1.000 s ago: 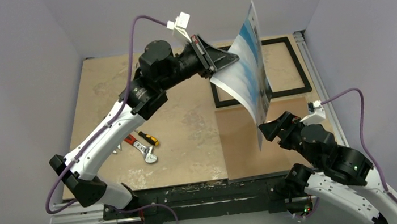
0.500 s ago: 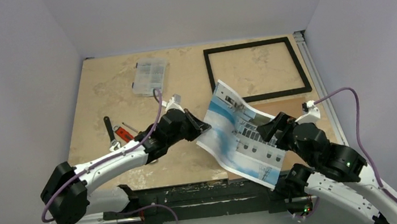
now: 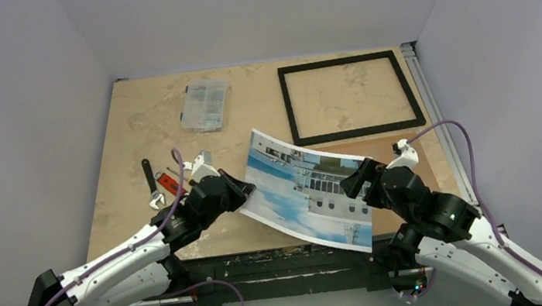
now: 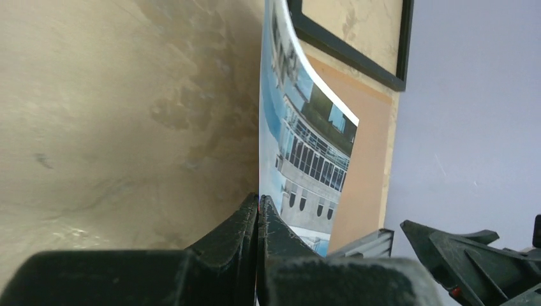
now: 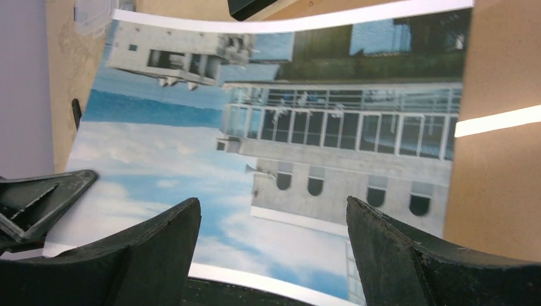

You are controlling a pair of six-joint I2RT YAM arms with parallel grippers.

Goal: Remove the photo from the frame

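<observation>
We have the photo (image 3: 308,191) clear of the frame (image 3: 338,61), which lies empty at the far right of the table (image 3: 132,131), our left gripper (image 3: 247,189) pinching its edge, our right gripper (image 3: 355,180) spread wide over it, so only setting it down seems left.

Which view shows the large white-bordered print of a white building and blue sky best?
Top external: nearly the whole white-bordered building photo shows, bowed. Right wrist shows its face close, partly cropped. Left wrist sees it nearly edge-on, pinched by the left gripper.

Blue-sky photo (image 3: 304,196) — black frame (image 3: 351,97)
</observation>
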